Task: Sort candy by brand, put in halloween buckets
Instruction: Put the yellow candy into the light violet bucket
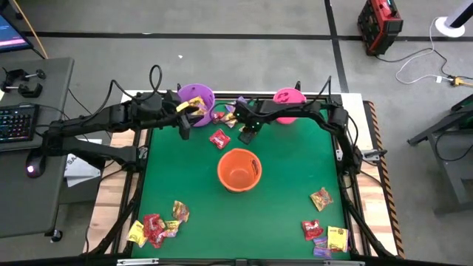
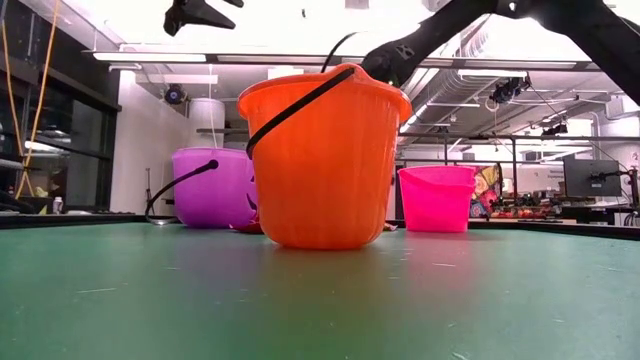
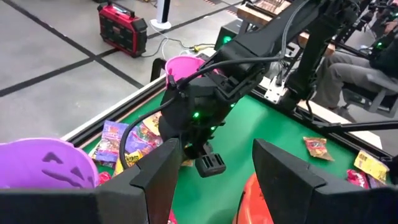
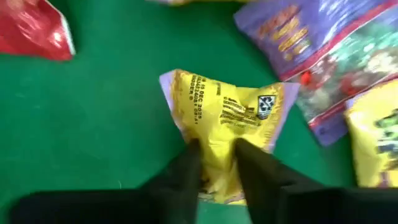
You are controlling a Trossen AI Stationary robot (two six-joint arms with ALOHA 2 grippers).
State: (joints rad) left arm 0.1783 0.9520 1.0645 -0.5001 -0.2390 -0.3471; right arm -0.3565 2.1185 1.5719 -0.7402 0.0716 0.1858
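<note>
Pinching the yellow packet (image 4: 227,127) at its near edge, my right gripper (image 4: 216,168) had its two fingers drawn in on the crinkled wrapper, and I read that as a grip on it. The packet lay flat on the green table (image 4: 112,112) directly ahead of the fingertips, with a purple packet (image 4: 323,50) just beyond it to one side and a red packet (image 4: 34,31) farther off on the other. I judged the thing to be very light, soft and slick, likely to crumple or slide out of a shallow bite, so a hold well in from the edge seemed safer than one on the seam. From above, that gripper (image 1: 247,131) sat between the purple bucket (image 1: 196,97) and the pink bucket (image 1: 288,100), with the orange bucket (image 1: 239,170) on its near side. My left gripper (image 3: 211,180) hung part open and empty beside the purple bucket.
</note>
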